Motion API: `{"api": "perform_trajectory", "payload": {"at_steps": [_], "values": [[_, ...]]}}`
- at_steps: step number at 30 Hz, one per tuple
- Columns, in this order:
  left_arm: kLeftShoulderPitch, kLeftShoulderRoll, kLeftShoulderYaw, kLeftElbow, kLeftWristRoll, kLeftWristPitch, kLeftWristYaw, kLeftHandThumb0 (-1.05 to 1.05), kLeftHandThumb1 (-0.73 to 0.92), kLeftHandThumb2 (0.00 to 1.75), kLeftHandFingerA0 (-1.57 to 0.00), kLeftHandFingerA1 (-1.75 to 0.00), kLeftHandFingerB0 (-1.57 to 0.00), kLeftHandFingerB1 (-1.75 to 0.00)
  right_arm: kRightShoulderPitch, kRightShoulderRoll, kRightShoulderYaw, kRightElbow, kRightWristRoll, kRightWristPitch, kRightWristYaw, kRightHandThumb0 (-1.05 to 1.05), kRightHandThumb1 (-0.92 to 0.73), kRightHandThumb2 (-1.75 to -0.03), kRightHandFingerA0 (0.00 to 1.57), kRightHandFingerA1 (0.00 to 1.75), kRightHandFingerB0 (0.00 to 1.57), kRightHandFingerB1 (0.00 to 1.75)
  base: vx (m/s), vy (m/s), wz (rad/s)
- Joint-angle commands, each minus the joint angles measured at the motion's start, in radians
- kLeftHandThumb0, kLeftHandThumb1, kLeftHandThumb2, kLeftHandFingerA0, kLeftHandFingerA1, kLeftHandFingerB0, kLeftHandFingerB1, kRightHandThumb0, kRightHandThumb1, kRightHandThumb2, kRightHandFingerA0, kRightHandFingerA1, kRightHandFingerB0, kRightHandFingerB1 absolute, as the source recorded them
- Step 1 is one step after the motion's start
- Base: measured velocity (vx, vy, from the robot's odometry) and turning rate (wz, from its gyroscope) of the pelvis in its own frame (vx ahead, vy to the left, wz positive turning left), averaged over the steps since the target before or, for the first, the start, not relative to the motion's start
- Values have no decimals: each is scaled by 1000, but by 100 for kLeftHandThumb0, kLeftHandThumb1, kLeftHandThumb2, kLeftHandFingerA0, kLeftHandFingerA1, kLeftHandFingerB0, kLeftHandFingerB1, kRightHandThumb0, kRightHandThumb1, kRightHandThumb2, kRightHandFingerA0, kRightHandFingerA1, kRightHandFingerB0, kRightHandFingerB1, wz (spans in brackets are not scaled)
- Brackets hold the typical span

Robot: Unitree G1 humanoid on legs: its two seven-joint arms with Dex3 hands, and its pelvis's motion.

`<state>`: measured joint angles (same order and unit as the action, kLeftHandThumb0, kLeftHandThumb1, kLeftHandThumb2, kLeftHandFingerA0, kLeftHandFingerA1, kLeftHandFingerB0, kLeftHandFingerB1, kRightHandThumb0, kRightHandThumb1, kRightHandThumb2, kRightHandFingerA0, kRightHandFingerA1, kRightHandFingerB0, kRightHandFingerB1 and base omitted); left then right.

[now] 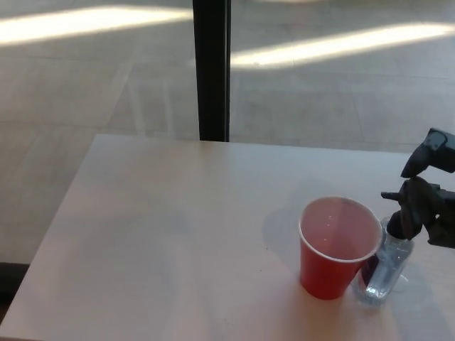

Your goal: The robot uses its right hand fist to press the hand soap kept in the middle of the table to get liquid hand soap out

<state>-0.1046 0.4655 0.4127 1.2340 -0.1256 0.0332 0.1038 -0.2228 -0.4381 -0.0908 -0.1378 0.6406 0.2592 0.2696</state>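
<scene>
Now the right hand (426, 206) comes in at the right edge of the head view. It is black and sits at the top of the soap bottle (382, 268), over the pump. Only part of the hand shows, so I cannot tell if its fingers are closed into a fist or held apart.

The soap bottle is clear and stands upright near the right front part of the worktop (178, 227). A bit of dark purple shows low on its left side. The bottle is just beside a red cup (334, 249), on the cup's right, and the two look like they touch or almost touch. The cup stands upright with its open mouth facing up. Its inside looks pale pink, and I cannot tell if any soap is in it.

The worktop is light in colour, and its left and middle parts carry nothing. Behind the worktop a black post (212, 71) stands up from the floor (85, 85). The floor is grey with bright strips of sunlight across it. The left hand is not in view.
</scene>
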Motion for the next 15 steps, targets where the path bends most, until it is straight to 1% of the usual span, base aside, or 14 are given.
{"api": "perform_trajectory", "payload": {"at_steps": [1, 2, 4, 5, 6, 7, 8, 9, 10, 12, 13, 14, 15], "values": [[35, 55, 1, 17, 2, 7, 14, -53, 82, 64, -73, -59, -57, -52, -48, -51, -114, 48, 214, 456, -140, -30, -61, -118, 99, 175, 62, 160, 0, 0, 0], [35, 53, 1, 13, 2, 8, 18, -53, 81, 64, -71, -57, -56, -51, -74, -62, -136, 40, 239, 467, -153, -29, -60, -119, 99, 175, 59, 163, 0, 0, 0], [33, 53, -3, 18, 6, 8, 22, -54, 81, 64, -71, -56, -57, -50, -94, -70, -154, 36, 257, 478, -155, -28, -60, -120, 99, 175, 58, 163, 0, 0, 0], [35, 53, 8, 18, -5, 12, 19, -53, 81, 64, -72, -57, -56, -50, -121, -64, -196, 17, 319, 500, -221, -25, -58, -123, 101, 175, 62, 154, 0, 0, 0], [34, 51, 12, 20, -9, 14, 22, -53, 80, 64, -74, -59, -58, -50, -139, -64, -222, 15, 357, 516, -246, -24, -60, -122, 100, 175, 62, 152, 0, 0, 0], [34, 50, 12, 20, -9, 13, 24, -53, 81, 64, -76, -61, -59, -52, -150, -65, -241, 17, 386, 518, -254, -25, -63, -120, 101, 175, 56, 157, 0, 0, 0], [36, 50, 10, 18, -7, 11, 24, -53, 81, 64, -76, -61, -59, -52, -156, -66, -255, 18, 406, 515, -255, -25, -63, -120, 101, 175, 56, 157, 0, 0, 0], [41, 49, 12, 16, -9, 9, 21, -53, 81, 64, -75, -60, -61, -53, -179, -61, -314, 9, 476, 502, -335, -27, -63, -113, 102, 175, 58, 158, 0, 0, 0], [42, 48, 9, 17, -5, 12, 28, -54, 80, 64, -78, -61, -62, -53, -175, -67, -338, -5, 462, 480, -336, -28, -66, -108, 101, 175, 58, 154, 0, 0, 0], [43, 48, 8, 16, -5, 11, 26, -54, 81, 64, -76, -59, -62, -53, -180, -73, -376, 4, 462, 475, -343, -26, -67, -109, 100, 175, 59, 155, 0, 0, 0], [45, 48, 7, 18, -4, 10, 27, -54, 81, 64, -79, -61, -61, -52, -175, -72, -416, 14, 489, 460, -353, -27, -68, -107, 99, 175, 56, 148, 0, 0, 0], [46, 46, 9, 16, -6, 13, 31, -54, 81, 64, -79, -62, -59, -52, -182, -73, -459, 44, 540, 457, -369, -27, -70, -103, 96, 175, 54, 145, 0, 0, 0], [49, 46, 7, 16, -4, 10, 27, -53, 81, 64, -73, -59, -57, -51, -183, -93, -512, 70, 554, 450, -385, -31, -78, -93, 93, 175, 53, 148, 0, 0, 0]]}}
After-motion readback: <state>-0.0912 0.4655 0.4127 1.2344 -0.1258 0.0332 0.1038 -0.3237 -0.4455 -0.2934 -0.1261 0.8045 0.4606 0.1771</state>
